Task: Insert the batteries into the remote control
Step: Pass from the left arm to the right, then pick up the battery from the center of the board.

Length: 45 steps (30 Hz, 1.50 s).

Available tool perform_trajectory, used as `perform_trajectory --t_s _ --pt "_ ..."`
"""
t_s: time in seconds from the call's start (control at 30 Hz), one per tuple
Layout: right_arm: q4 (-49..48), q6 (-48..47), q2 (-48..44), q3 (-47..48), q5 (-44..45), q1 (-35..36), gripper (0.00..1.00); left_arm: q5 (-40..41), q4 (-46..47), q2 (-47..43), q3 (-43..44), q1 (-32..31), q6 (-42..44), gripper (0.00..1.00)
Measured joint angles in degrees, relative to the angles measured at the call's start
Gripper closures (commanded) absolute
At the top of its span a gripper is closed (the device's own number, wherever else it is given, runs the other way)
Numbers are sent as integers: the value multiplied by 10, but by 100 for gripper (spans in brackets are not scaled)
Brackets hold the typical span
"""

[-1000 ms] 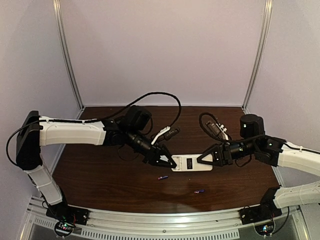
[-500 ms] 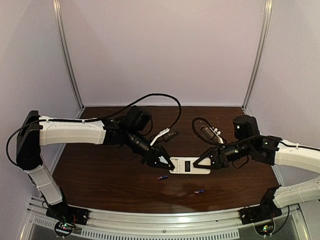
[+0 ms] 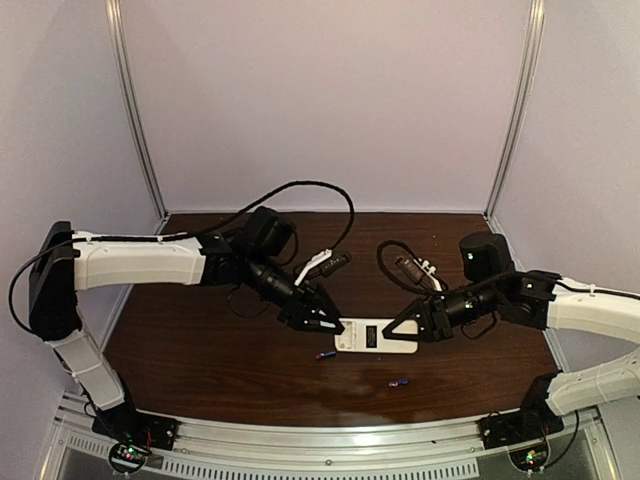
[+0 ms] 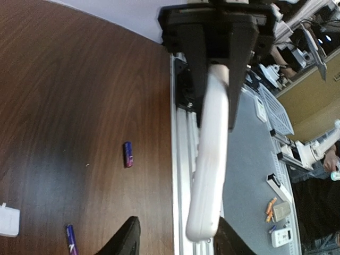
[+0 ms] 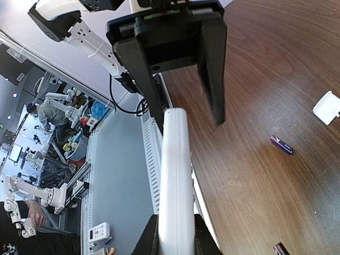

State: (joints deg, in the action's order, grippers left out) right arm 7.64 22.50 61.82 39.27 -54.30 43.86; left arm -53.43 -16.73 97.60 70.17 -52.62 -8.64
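Dark table (image 3: pixel 190 350), top view: remote control (image 3: pixel 378 337) behind the front edge's middle, right pincer (image 3: pixel 408 332) clamped on one end, left pincer (image 3: pixel 335 325) apart round the other, batteries (image 3: pixel 325 354) loose nearer that edge. Left wrist: white cover piece (image 4: pixel 8 220), missed from above. Right wrist: we judge the remote light, stiff, slick; grip its broad faces.

The remote control (image 3: pixel 378 336) is between left gripper (image 3: pixel 330 325) and right gripper (image 3: pixel 405 330) (batteries (image 3: pixel 325 354) on the table (image 3: pixel 200 350) before it).
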Motion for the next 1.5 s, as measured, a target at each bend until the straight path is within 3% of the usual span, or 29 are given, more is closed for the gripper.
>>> perform_trajectory --t_s 0.07,0.17,0.4,0.57,0.7,1.13,1.5 --pt "9 2 0 2 11 -2 100 35 12 -21 -16 12 0 31" --pt "15 7 -2 6 28 -21 100 107 23 -78 -53 34 -6 29" --pt "13 35 -13 0 63 -141 100 262 8 -117 -67 42 4 51" --pt "13 48 -14 -25 75 -194 100 352 -59 -46 -47 19 23 55" --pt "15 54 -15 -40 79 -209 100 411 -123 33 17 -27 43 59" --pt "17 63 -29 -52 95 -218 100 460 -215 173 141 -60 81 66" --pt "18 64 -29 -59 97 -218 100 471 -261 222 184 -79 110 74"
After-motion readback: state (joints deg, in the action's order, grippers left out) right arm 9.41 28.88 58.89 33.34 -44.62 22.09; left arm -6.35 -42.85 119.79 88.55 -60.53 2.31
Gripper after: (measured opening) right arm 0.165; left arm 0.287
